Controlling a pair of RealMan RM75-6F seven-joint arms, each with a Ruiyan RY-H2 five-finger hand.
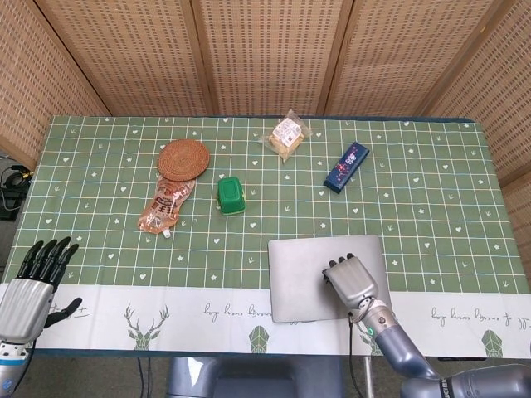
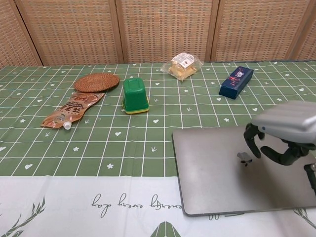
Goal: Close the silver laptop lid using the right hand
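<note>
The silver laptop (image 1: pixel 303 274) (image 2: pixel 212 168) lies flat on the table near the front edge, its lid down. My right hand (image 1: pixel 352 282) (image 2: pixel 281 136) hovers just above the lid's right half, palm down, fingers curled and spread apart, holding nothing. In the chest view a gap shows between its fingertips (image 2: pixel 248 148) and the lid. My left hand (image 1: pixel 33 282) is off the table's front left corner, fingers straight and apart, empty.
Further back on the green checked tablecloth stand a green tub (image 1: pixel 231 196), a woven coaster (image 1: pixel 183 158), a brown sauce pouch (image 1: pixel 165 206), a wrapped snack (image 1: pixel 287 134) and a dark blue box (image 1: pixel 346 167).
</note>
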